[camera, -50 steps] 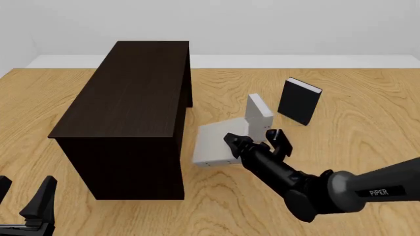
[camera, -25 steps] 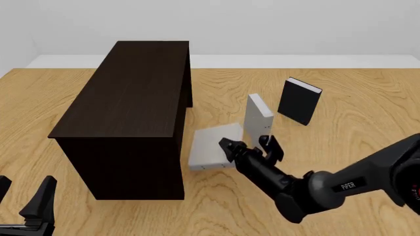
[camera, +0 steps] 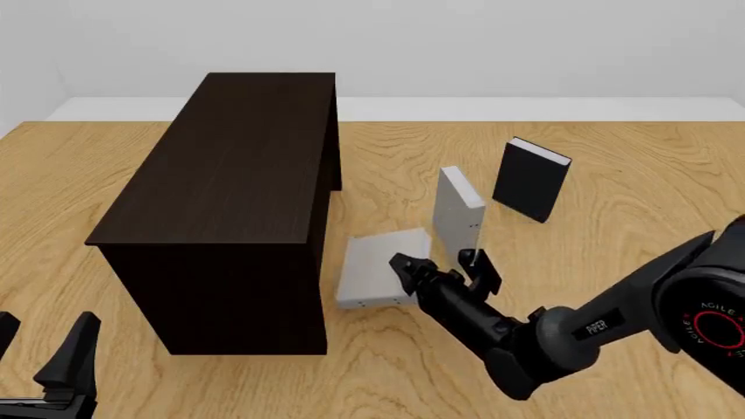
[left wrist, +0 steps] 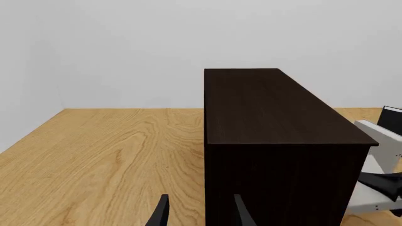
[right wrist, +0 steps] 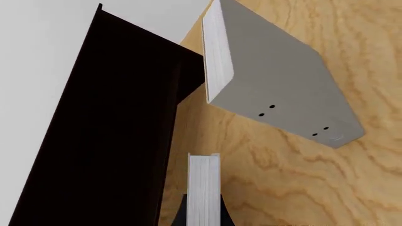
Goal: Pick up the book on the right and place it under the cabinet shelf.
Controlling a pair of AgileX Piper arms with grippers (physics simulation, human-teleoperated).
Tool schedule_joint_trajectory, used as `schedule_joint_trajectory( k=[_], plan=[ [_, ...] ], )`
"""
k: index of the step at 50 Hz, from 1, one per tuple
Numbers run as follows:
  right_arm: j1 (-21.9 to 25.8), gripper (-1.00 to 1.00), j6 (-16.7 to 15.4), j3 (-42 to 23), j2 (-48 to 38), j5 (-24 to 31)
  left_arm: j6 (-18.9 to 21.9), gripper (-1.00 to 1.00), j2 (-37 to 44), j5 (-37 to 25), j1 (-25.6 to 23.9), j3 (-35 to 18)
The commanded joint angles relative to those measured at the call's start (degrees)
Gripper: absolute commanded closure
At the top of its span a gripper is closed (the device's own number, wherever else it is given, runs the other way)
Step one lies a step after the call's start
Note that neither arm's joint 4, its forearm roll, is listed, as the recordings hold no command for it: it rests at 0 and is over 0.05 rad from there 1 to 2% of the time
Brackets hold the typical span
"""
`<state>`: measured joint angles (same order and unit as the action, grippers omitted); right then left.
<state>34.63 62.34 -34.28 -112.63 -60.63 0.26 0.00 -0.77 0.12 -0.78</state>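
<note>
The book (camera: 370, 269), thin and light grey, is held level and low beside the cabinet shelf (camera: 233, 166), its left edge close to the cabinet's right side. My right gripper (camera: 440, 264) is shut on the book's right edge. In the right wrist view the book (right wrist: 204, 186) shows edge-on with white pages between the fingers, next to the dark cabinet shelf (right wrist: 107, 141). My left gripper (camera: 47, 367) stays open near the front left corner with nothing between its fingers. The left wrist view faces the cabinet shelf (left wrist: 276, 122) end-on.
A second grey book (camera: 458, 209) stands upright just behind the right gripper; it shows with two pairs of small dots in the right wrist view (right wrist: 276, 89). A black book (camera: 532, 179) stands further right. A white wall borders the table's far side.
My right gripper has carried the grey book a little left and nearer, closer to the cabinet's right side. The upright grey book, black book and left arm have not moved.
</note>
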Motion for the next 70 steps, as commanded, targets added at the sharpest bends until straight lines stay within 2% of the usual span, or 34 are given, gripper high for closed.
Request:
schedule_joint_trajectory(
  k=[1, 24, 25, 37, 54, 70],
  plan=[
    [-1.07, 1.0, -1.61, 0.7, 3.2, -2.44, -0.13, -1.0, 0.08, 0.14, 0.01, 0.12],
    [-1.84, 1.0, -1.25, 0.64, 1.45, -2.59, -0.12, -1.0, 0.08, 0.16, 0.01, 0.11],
    [-1.8, -1.0, -1.15, 0.77, 1.39, -2.76, -0.13, -1.0, 0.08, 0.15, 0.0, 0.11],
    [-2.29, -1.0, -1.16, 1.32, 0.32, -3.33, -0.13, -1.0, 0.08, 0.16, 0.01, 0.11],
    [-4.59, -1.0, -2.26, 3.44, 1.35, -1.28, -0.12, -1.0, 0.06, 0.62, 0.04, 0.46],
    [-6.48, -1.0, -4.23, 4.49, 4.93, 3.83, -0.13, -1.0, 0.05, 0.64, 0.04, 0.47]
  ],
)
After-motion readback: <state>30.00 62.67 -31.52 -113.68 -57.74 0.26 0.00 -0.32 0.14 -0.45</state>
